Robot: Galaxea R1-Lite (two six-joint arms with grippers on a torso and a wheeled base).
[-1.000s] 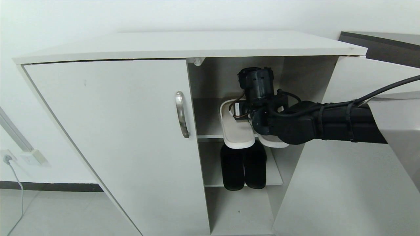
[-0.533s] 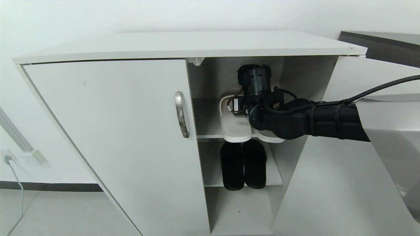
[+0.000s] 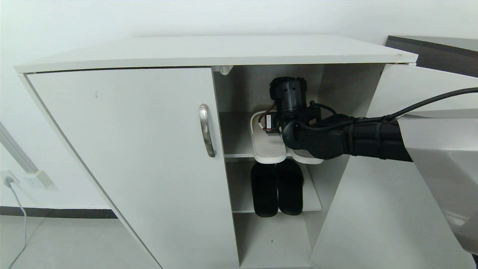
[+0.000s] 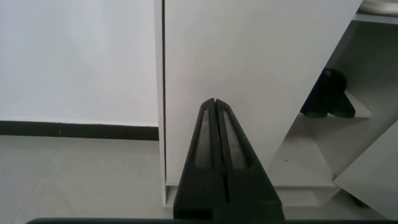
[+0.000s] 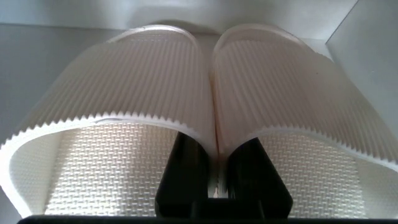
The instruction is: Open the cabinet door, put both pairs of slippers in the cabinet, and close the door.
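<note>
The cabinet's right door [image 3: 388, 194] stands open; the left door [image 3: 123, 149] is closed. A pair of white slippers [image 3: 267, 149] lies on the upper shelf [image 3: 233, 136], heels slightly over its front edge. My right gripper [image 5: 216, 171] is shut on the white slippers [image 5: 149, 87], pinching their two inner strap walls together, one finger inside each slipper. A pair of black slippers [image 3: 277, 190] rests on the shelf below [image 3: 239, 198], also seen as black slippers [image 4: 326, 96]. My left gripper [image 4: 214, 109] is shut, holding nothing, low in front of the closed left door [image 4: 249, 62].
A metal handle [image 3: 206, 130] runs down the left door's inner edge. The cabinet's bottom compartment [image 3: 270, 243] holds nothing. A wall socket and cable [image 3: 9, 183] sit at the far left near the floor. A dark desk edge [image 3: 429, 52] lies behind the open door.
The right arm has pushed the white slippers deeper onto the upper shelf, so the heels overhang less. The black slippers, the doors and the left gripper have not moved.
</note>
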